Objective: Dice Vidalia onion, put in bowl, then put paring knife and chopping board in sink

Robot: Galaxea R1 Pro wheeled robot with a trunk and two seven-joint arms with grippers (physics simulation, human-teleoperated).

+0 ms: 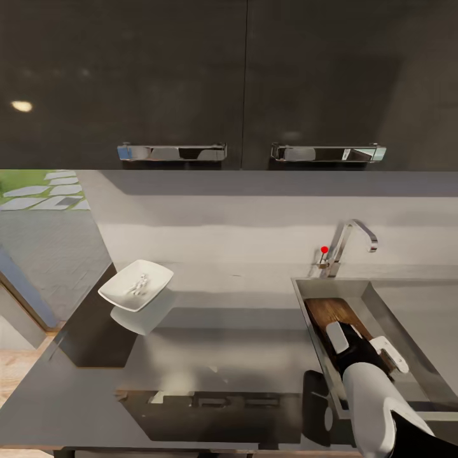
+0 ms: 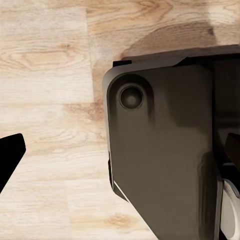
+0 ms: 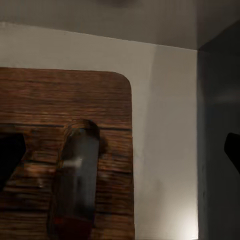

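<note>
The brown chopping board (image 1: 331,312) lies inside the sink (image 1: 381,302), against its left wall. My right gripper (image 1: 366,346) hovers over the board's near end, open and holding nothing. In the right wrist view its dark fingertips (image 3: 10,152) stand wide apart on either side of the board's slot handle hole (image 3: 77,175). The white bowl (image 1: 114,294) sits on the grey countertop (image 1: 222,343) at the left, with tiny white onion dice (image 1: 137,285) in it. The paring knife is hidden or out of view. My left gripper (image 2: 120,155) is open, pointing down at the floor.
A curved chrome faucet (image 1: 353,235) with a red dot stands behind the sink. Dark wall cabinets with chrome handles (image 1: 172,152) hang above. The left wrist view holds a light wooden floor (image 2: 45,75) and a dark part of the robot's body (image 2: 160,150).
</note>
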